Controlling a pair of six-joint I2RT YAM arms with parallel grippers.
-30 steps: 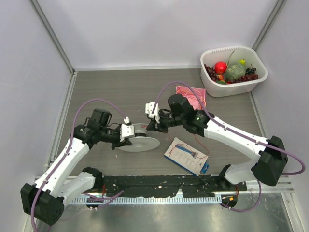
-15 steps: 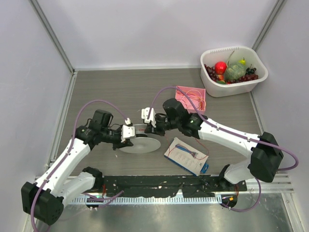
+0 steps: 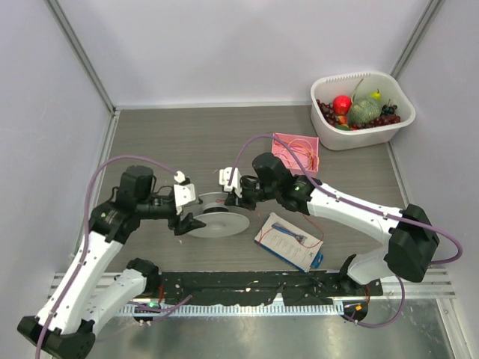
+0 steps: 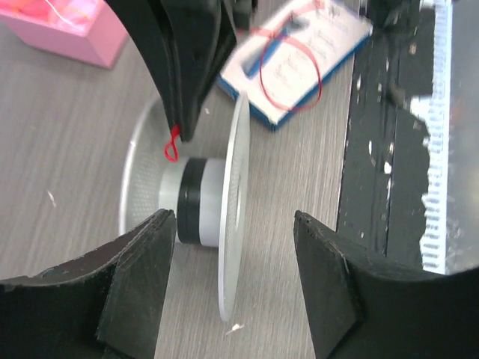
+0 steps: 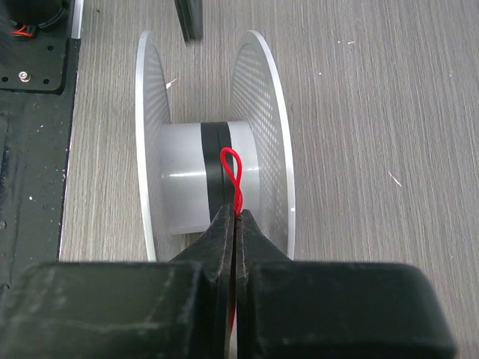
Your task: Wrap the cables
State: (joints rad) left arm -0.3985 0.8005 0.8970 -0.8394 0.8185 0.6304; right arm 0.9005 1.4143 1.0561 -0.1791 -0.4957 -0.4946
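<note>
The cables are one hair-thin red wire (image 5: 232,176). A small twisted loop of it sticks out of my right gripper (image 5: 236,217), which is shut on it just above the hub of a silver spool (image 3: 217,221). In the left wrist view the same loop (image 4: 172,146) hangs from the right fingertips (image 4: 183,75) over the spool's hub (image 4: 196,212). More of the wire lies looped on a blue-and-white card (image 4: 292,71) and on a pink box (image 3: 299,147). My left gripper (image 4: 233,224) is open, its jaws standing either side of the spool's near flange (image 4: 233,202) without touching it.
A white tub (image 3: 362,112) of toy fruit stands at the back right. The blue-and-white card (image 3: 290,241) lies right of the spool. A black rail (image 3: 247,288) runs along the near edge. Purple hoses arch over both arms.
My left gripper has opened and moved upward. The right gripper dipped slightly over the spool, then held still with the wire.
</note>
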